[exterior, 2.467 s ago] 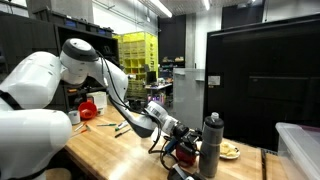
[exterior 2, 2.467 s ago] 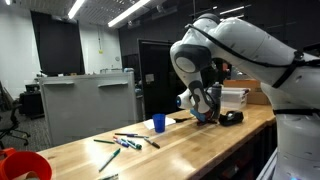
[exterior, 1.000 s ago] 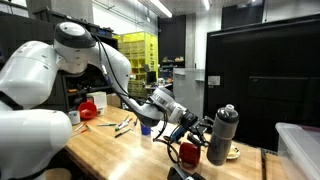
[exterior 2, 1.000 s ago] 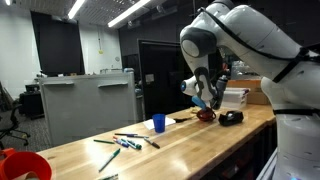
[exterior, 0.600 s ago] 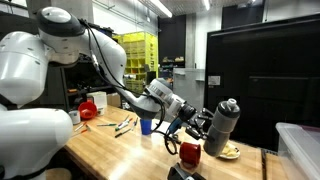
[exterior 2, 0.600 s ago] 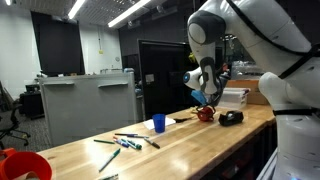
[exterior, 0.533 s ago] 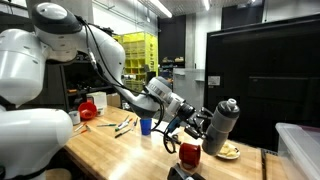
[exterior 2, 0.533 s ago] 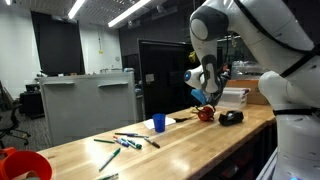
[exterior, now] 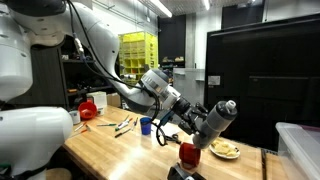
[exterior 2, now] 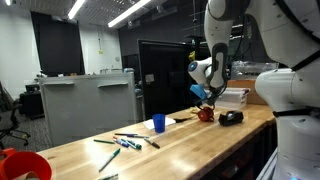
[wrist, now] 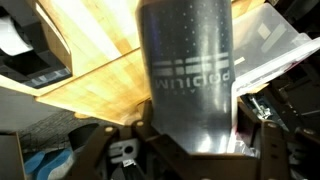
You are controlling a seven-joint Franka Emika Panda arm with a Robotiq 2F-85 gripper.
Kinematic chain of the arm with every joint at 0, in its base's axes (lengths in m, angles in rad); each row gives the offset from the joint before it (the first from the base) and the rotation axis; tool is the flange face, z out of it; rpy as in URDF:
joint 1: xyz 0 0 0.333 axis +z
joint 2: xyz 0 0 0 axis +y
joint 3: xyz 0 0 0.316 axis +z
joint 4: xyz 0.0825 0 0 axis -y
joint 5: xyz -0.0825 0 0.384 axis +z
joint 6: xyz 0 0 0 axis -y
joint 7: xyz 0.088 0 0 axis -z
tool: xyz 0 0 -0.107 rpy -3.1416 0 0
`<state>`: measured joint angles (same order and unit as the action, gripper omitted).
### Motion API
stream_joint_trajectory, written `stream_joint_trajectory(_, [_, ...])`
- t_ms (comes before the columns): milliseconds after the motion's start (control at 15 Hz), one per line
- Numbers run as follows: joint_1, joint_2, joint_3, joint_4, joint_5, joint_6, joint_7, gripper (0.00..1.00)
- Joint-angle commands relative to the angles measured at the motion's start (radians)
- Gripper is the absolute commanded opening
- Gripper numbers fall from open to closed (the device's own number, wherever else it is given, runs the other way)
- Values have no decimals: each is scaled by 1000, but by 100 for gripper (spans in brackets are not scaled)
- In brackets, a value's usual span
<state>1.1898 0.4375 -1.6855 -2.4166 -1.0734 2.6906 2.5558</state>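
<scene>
Here the claw (exterior: 204,128) pinches a grey bottle (exterior: 221,112) around its body; the bottle is in the air above the desk (exterior: 105,150), tilted, with its cap end higher and pointing away from the arm. Below it on the desk stands a red mug (exterior: 189,154) with a plate (exterior: 227,151) of food just beside, and a blue cup (exterior: 146,125) is further back near some pens (exterior: 122,125). In the wrist view the bottle (wrist: 185,70) fills the middle, and the 2 jaws press on its sides.

Red mug (exterior: 189,154) and plate (exterior: 226,150) crowd the table (exterior: 105,150) below the end effector (exterior: 207,127).
</scene>
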Motion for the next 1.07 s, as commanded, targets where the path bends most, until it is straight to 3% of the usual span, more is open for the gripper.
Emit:
stream_joint_trajectory(0, [120,-38,-130,-29,0,50,-55,53])
stream_joint_trajectory(533, [375,-44,-457,-133,24,348,-257,53])
stream_joint_trajectory(1000, [574,-103,-663,-202,48,482,-446,53])
